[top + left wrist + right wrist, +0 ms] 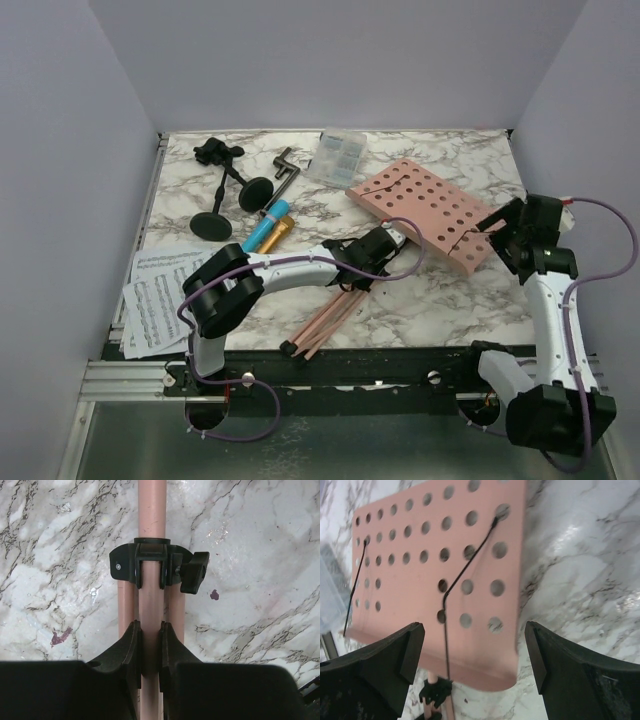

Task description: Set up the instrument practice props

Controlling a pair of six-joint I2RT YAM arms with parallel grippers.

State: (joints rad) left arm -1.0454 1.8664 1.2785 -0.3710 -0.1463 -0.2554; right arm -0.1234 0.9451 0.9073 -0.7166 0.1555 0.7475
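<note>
Clamped on the pink pole (151, 520) mid-frame, my left end effector (150, 630) holds it flat on the surface (440, 300); right end effector (470, 635) hangs spread above the rack (435, 580). Sheet music (160, 290), microphones (268, 230), black poles (225, 190) lie left, unplaced: barely begun, I reckon.

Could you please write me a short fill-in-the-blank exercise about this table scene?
The left gripper grips the stand's tube beside a ____ clamp.
The right gripper, over the pink rack, is ____, holding nothing.
The gold microphone lies beside a ____ one.
Missing words: black, open, blue.
</note>
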